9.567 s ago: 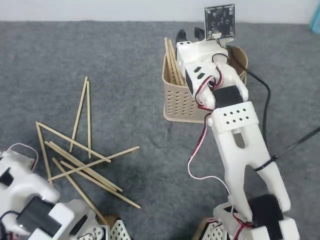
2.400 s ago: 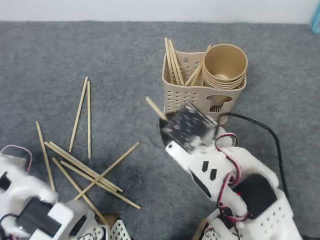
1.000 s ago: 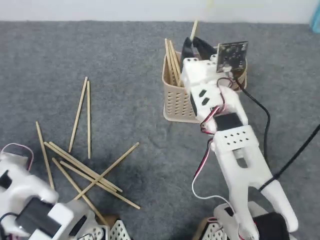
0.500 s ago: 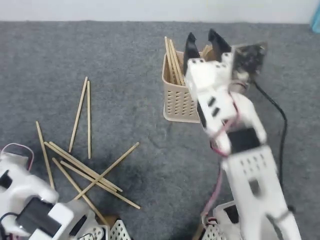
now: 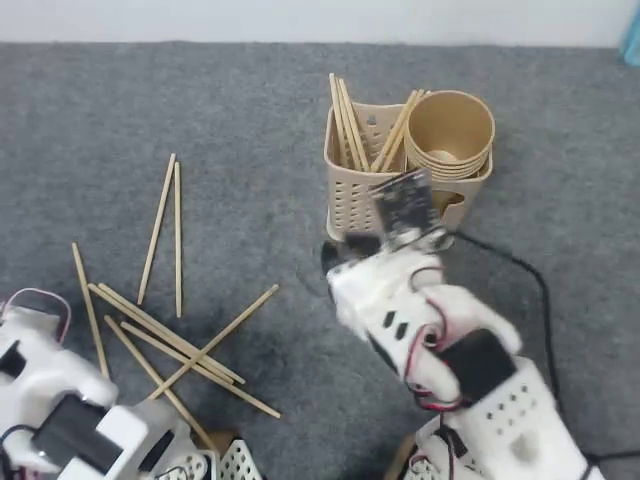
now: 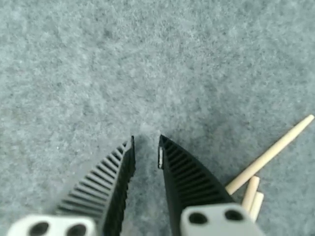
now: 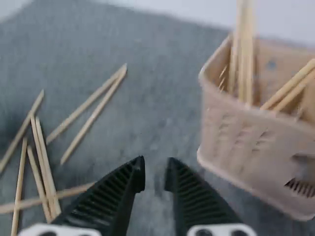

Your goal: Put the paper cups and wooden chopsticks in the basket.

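Now | right gripper (image 7: 154, 173) near basket (image 7: 246, 142) wall | loose chopsticks (image 5: 178, 240) well apart

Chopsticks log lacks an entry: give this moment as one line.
right gripper: open, empty, near basket; left gripper: open, empty; paper cups: in basket; chopsticks: several loose on carpet

The worktop (image 5: 250, 120) is viewed from above by the high view, which is fixed off the arms and tilted down. The arm bases are placed at its near edge and the basket (image 5: 352, 195) toward the far edge. The right wrist view is carried low and aimed obliquely along the worktop past the right hand (image 7: 155, 167). The basket and the loose chopsticks (image 5: 178, 240) are shared with the high view. The left wrist view is held very near the worktop and turned almost straight down past the left hand (image 6: 146, 147), with a few chopstick ends (image 6: 268, 155) caught just beside it.
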You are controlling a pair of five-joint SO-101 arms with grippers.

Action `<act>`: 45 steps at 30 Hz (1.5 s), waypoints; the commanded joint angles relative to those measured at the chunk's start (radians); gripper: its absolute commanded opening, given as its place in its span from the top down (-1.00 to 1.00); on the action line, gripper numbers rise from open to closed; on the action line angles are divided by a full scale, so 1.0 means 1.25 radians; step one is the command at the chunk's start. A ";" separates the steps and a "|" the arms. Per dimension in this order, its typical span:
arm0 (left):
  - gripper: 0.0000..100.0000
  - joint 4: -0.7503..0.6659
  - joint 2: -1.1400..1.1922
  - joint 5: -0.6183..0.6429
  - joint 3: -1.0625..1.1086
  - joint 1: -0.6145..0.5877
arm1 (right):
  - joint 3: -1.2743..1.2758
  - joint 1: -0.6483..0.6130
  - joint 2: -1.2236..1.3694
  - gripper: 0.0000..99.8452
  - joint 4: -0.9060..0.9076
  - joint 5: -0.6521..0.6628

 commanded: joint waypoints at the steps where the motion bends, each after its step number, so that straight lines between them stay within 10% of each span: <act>1: 0.85 -0.011 -0.011 -0.004 -0.003 0.010 | 0.101 -0.031 -0.021 0.94 -0.066 -0.009; 16: 0.84 0.061 -0.012 -0.136 -0.046 0.038 | 0.642 -0.046 -0.014 0.97 -0.780 -0.001; 29: 0.84 0.477 -0.002 -0.276 -0.451 0.250 | 0.642 -0.008 -0.014 0.97 -0.769 0.049; 45: 0.84 0.551 0.381 -0.285 -0.744 0.277 | 0.643 -0.008 -0.013 0.97 -0.768 0.052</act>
